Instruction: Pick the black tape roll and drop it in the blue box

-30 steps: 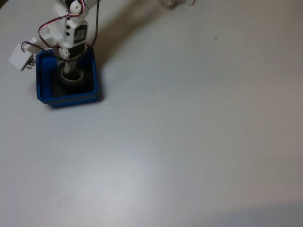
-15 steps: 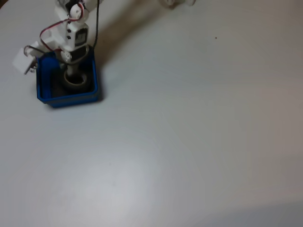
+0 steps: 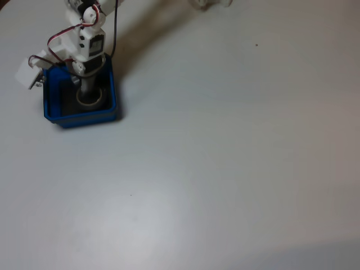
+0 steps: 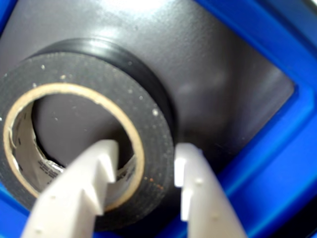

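Observation:
The black tape roll (image 4: 89, 69) with its pale core lies flat on the dark floor of the blue box (image 4: 277, 148). My gripper (image 4: 146, 148) straddles the roll's near wall, one white finger inside the core hole and the other just outside the black rim. A thin gap shows between the inner finger and the core, so the jaws look slightly open. In the fixed view the blue box (image 3: 84, 117) sits at the upper left of the table. There the gripper (image 3: 87, 94) points straight down into the box, over the tape roll (image 3: 97, 101).
A white camera module (image 3: 28, 70) with red and black wires hangs off the wrist just left of the box. The arm's shadow runs up and right from the box. A small white object (image 3: 211, 3) sits at the table's top edge. The rest is pale tabletop.
Over the last second the gripper and roll sank a little deeper into the box and shifted slightly right. Between half a second ago and now almost nothing moved.

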`<action>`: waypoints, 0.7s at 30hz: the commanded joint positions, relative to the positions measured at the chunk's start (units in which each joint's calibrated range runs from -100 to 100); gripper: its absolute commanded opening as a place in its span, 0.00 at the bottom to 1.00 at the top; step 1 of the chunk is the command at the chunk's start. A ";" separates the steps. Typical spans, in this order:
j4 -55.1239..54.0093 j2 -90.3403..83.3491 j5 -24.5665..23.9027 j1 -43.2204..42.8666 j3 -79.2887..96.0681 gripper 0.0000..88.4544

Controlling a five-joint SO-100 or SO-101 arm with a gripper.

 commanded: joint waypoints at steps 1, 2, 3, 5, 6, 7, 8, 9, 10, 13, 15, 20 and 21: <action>-1.01 -1.23 0.28 -0.30 -4.10 0.15; -1.01 -1.32 0.28 -0.30 -4.10 0.15; -1.01 -1.48 0.28 -0.30 -4.10 0.14; -1.01 -1.57 0.28 -0.30 -4.19 0.12; -1.01 -1.57 0.28 -0.30 -4.19 0.09; -1.01 -1.57 0.28 -0.30 -4.19 0.06; -1.01 -1.65 0.28 -0.30 -4.19 0.02; -1.01 -1.65 0.28 -0.30 -4.19 0.00; -1.01 -1.73 0.28 -0.30 -4.19 0.00; -1.01 -1.73 0.28 -0.30 -4.19 0.01; -1.01 -1.82 0.28 -0.30 -4.19 0.01; -1.01 -5.25 0.28 -0.20 -4.28 0.01; -1.01 -6.00 0.28 -0.20 -4.28 0.01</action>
